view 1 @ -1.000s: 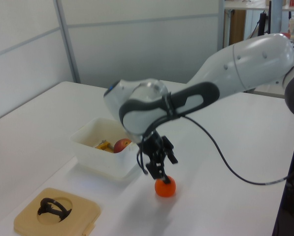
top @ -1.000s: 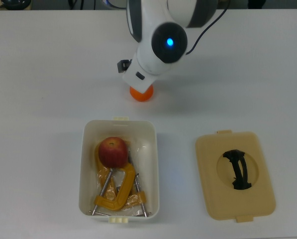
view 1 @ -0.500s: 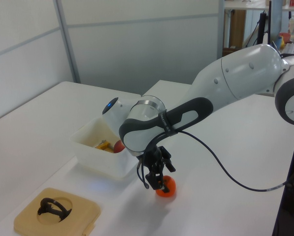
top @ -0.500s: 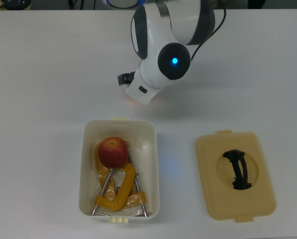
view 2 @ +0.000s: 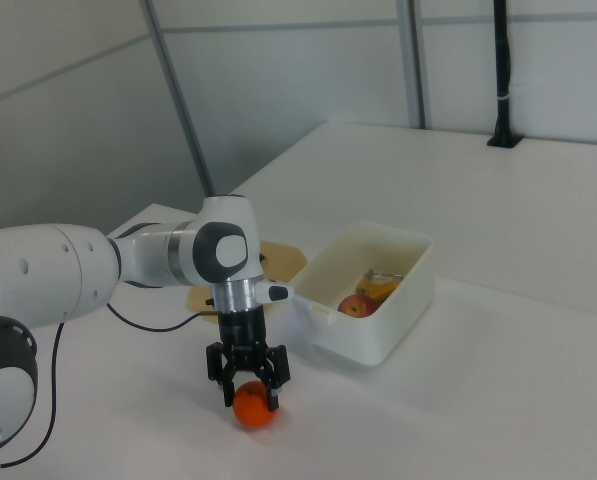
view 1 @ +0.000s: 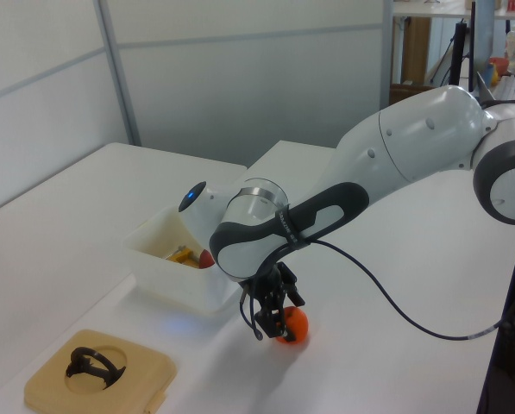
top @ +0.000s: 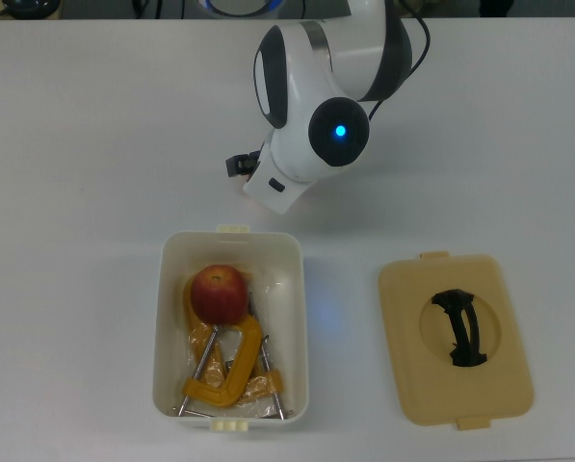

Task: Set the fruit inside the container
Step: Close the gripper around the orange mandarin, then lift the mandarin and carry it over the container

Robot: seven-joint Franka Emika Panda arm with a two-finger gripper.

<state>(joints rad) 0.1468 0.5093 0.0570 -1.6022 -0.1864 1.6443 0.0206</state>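
A: What is differing from a second ago?

B: The black two-finger gripper [view 2: 249, 385] is sitting lower than before; it was hovering just over the bright round orange [view 2: 253, 411] and is now straddling it, and in the top view the white arm [top: 321, 106] is now hiding the orange completely.

A: How is the gripper standing?

B: Its fingers are spread fairly wide, one reaching down each side of the orange, not yet clamped on it as far as the right view is showing.

A: Where is the orange lying?

B: It is resting on the white table [top: 85, 154], just beyond one short end of the white rectangular plastic tub [top: 167, 318]. The red apple with yellowish patches [top: 219, 294] is already lying inside that tub on yellow metal C-clamps [top: 231, 371], and the flat beige lid with a black handle [top: 455, 339] is lying beside the tub
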